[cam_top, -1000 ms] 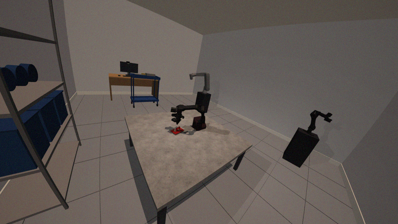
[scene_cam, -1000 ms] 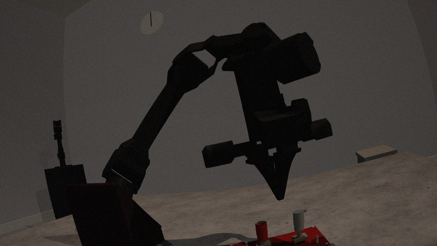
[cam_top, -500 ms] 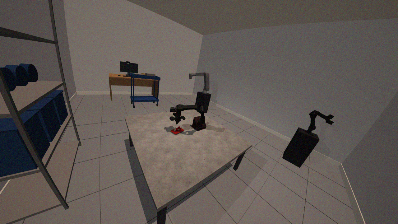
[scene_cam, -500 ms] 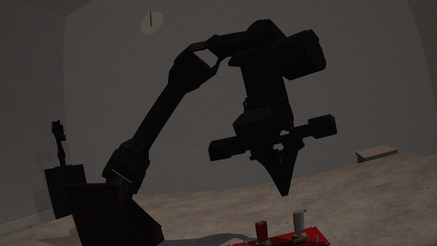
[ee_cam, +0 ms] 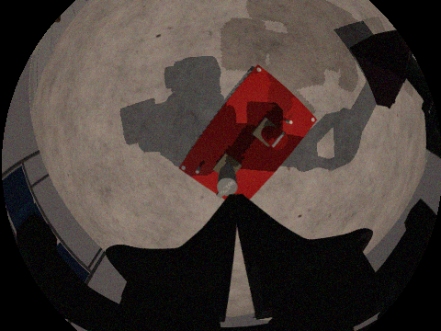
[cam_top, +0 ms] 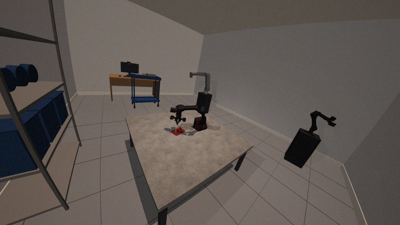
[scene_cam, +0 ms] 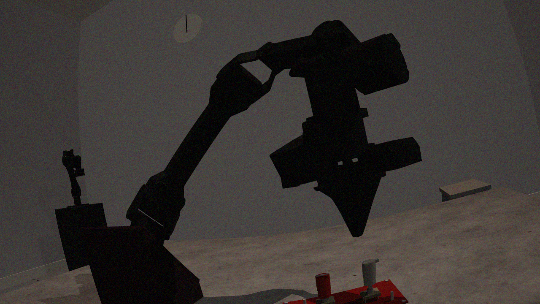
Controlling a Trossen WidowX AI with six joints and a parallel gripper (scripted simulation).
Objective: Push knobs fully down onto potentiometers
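The red circuit board [cam_top: 175, 133] [scene_cam: 392, 288] [ee_cam: 256, 87] stands on the table, its lower part cut off in the exterior view. The grey knob [scene_cam: 369, 272] [ee_cam: 227, 187] stands upright, with a narrower section showing between it and its potentiometer [scene_cam: 373, 294]. The red knob [scene_cam: 322, 284] [ee_cam: 270, 132] stands lower, its bottom close to its potentiometer; whether they touch is unclear. My gripper [cam_top: 177, 123] [scene_cam: 357, 235] [ee_cam: 235, 200] is shut and empty. Its tips are above the board, near the grey knob and clear of its top.
The arm's dark red base block [cam_top: 200, 123] [scene_cam: 139, 264] [ee_cam: 383, 69] stands on the table [cam_top: 192, 159] beside the board. Small light pins [scene_cam: 392, 294] [ee_cam: 290, 122] stick up from the board. Other arms on pedestals, a blue cart [cam_top: 145, 99] and shelving stand away from the table.
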